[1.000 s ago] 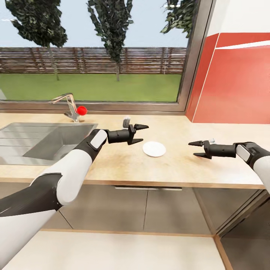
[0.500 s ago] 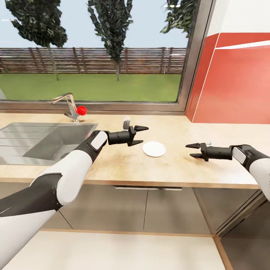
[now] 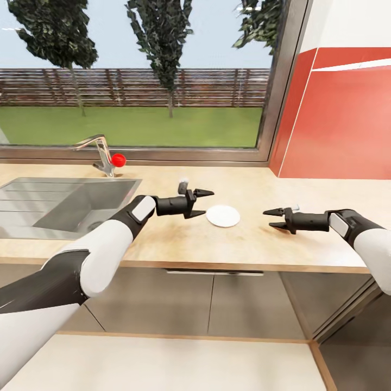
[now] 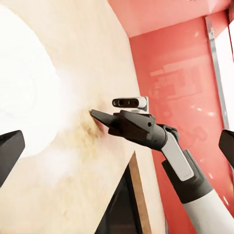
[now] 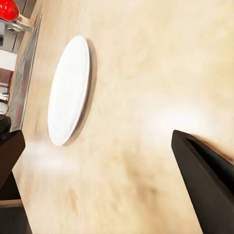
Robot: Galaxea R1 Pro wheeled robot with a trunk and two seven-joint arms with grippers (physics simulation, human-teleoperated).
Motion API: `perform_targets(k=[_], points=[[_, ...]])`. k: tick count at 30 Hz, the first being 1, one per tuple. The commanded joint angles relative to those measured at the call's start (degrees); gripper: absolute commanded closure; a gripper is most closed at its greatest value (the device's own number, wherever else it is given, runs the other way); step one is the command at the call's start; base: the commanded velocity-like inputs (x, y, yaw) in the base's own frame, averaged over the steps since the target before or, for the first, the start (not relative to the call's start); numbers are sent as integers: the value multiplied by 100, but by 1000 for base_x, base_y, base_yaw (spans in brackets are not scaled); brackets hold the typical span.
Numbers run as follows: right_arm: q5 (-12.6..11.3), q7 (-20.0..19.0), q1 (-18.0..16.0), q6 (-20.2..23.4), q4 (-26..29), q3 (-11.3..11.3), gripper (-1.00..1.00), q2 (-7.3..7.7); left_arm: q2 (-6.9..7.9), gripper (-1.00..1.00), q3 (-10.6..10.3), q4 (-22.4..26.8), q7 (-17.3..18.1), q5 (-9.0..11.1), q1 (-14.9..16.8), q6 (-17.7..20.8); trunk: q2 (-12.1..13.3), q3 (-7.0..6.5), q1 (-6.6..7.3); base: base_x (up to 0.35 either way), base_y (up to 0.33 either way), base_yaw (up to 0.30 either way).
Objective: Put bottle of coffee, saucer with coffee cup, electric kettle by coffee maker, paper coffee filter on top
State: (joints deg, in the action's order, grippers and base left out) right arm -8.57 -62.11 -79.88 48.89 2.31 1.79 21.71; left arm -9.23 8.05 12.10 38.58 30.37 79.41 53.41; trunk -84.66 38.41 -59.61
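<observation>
A long tan countertop [image 3: 255, 244] runs under the window. The steel sink [image 3: 54, 203] sits in it. The white saucer [image 3: 222, 215] lies flat between the left gripper [image 3: 202, 201] and right gripper [image 3: 274, 218]. Both grippers are spread wide, holding nothing.

No lettering, label, brand mark or number can be read anywhere in this kitchen scene: the pale countertop [image 3: 255, 239], the white saucer [image 3: 223, 216], the red wall panel [image 3: 342, 119] and both robot arms carry plain, unmarked surfaces.
</observation>
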Motion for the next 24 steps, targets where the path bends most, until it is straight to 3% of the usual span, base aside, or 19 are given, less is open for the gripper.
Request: perform_targets(k=[1, 7, 14, 24], points=[[18, 6, -1, 42, -3, -64, -100, 0, 11, -100, 48, -15, 18, -47, 5, 23, -3, 6, 0, 0, 0, 0], [15, 6, 11, 42, -3, -64, -100, -12, 76, -100, 46, -30, 18, -49, 5, 20, -3, 6, 0, 0, 0, 0], [13, 13, 24, 42, 0, -63, -100, -278, 155, -100, 39, -33, 18, -49, 5, 20, -3, 6, 0, 0, 0, 0], [13, 18, 25, 33, 12, -62, -100, -447, 150, -100, 31, -32, 18, -49, 5, 20, -3, 6, 0, 0, 0, 0]])
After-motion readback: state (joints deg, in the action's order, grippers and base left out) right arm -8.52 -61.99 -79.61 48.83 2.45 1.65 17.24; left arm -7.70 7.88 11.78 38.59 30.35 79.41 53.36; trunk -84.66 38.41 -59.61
